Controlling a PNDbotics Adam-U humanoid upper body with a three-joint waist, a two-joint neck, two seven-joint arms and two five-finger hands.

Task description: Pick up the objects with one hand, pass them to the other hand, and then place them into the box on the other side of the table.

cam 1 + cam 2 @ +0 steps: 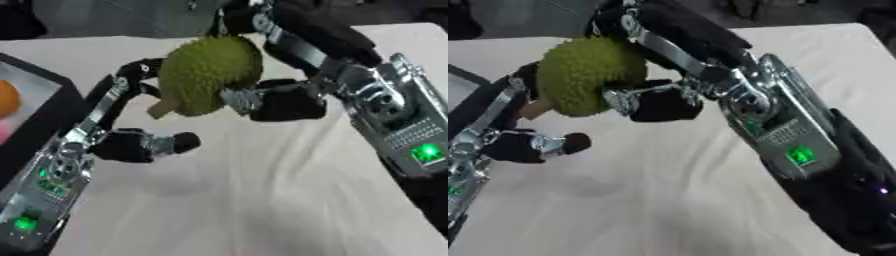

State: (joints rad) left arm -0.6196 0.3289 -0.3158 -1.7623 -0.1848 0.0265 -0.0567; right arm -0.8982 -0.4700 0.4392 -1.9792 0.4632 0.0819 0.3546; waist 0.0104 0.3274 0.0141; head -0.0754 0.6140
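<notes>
A green spiky durian-like fruit with a tan stem hangs above the cream table. My right hand comes in from the lower right and is shut on it, thumb on the fruit's right side and fingers over its top. My left hand reaches up from the lower left. Its bent fingers lie against the fruit's left side, while its thumb sits lower, apart from the fruit. The far side of the fruit is hidden.
A black box stands at the table's left edge, with an orange thing and something pink inside. Dark shapes lie beyond the table's far edge.
</notes>
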